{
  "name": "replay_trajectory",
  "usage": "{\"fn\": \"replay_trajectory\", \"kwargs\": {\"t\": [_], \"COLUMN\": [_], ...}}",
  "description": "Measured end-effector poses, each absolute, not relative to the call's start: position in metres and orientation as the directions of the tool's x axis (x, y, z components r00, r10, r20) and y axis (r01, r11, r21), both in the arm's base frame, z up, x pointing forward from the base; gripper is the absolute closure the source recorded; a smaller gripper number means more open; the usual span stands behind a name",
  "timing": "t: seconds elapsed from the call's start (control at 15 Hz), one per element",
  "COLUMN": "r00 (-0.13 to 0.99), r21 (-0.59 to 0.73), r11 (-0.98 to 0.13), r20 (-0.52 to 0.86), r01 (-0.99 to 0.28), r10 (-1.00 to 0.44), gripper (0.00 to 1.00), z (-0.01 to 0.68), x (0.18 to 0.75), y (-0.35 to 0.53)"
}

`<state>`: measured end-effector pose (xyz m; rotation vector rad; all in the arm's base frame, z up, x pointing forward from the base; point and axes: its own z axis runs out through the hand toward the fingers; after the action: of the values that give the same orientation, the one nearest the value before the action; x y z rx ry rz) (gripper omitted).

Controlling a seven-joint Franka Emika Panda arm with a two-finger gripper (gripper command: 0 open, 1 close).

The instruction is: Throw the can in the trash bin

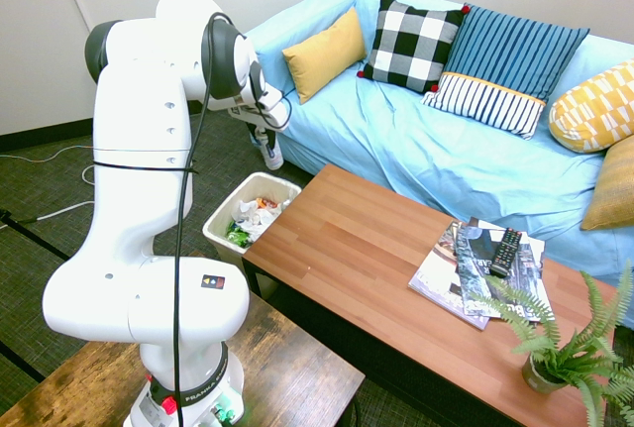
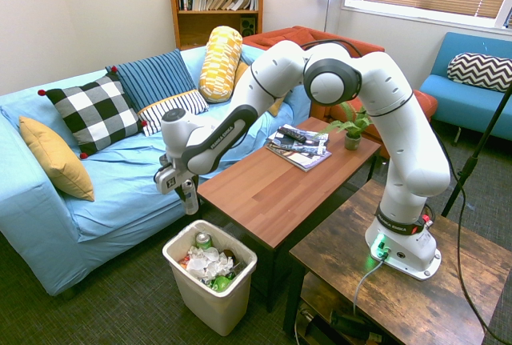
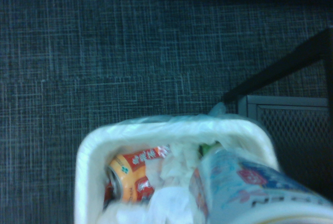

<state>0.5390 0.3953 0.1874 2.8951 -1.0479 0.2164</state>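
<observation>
- The sofa (image 2: 96, 193) sits at nine o'clock from my gripper (image 2: 190, 194) in the second exterior view, with a strip of dark carpet (image 2: 120, 297) between it and the bin. If the drop goes wide on that side, I judge the can would roll across the carpet and under the sofa front.
- My fingers are clamped on the can (image 2: 191, 201), which hangs upright below them in the air, touching nothing else. It is slim and smooth. If I let go unevenly, it could tip as it falls and drop at a slant.
- The trash bin (image 2: 242, 258) stands at six o'clock from the can. I seem to hover over the part of its opening nearest the sofa rather than the middle, so the can might clip the rim and bounce out.
- The bin is well filled: crumpled paper (image 2: 210, 263) and an orange can (image 3: 125, 180) lie high inside. A can dropped from up here may skip off that heap and over the wall.
- The table (image 2: 272, 185) edge is at three o'clock, near my forearm. If I shift toward the bin's middle, I risk brushing it.
</observation>
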Motion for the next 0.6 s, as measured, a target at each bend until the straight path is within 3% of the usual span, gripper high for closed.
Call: {"fn": "replay_trajectory", "kwargs": {"t": [0.4, 0.47, 0.6], "r00": [0.773, 0.772, 0.771], "r21": [0.083, 0.096, 0.113], "r11": [-0.77, -0.767, -0.763], "r20": [0.14, 0.141, 0.137], "r01": [-0.632, -0.634, -0.636], "r10": [-0.619, -0.62, -0.622], "gripper": [1.0, 0.0, 0.0], "z": [0.099, 0.089, 0.074], "x": [0.518, 0.518, 0.516], "y": [0.389, 0.384, 0.378]}}
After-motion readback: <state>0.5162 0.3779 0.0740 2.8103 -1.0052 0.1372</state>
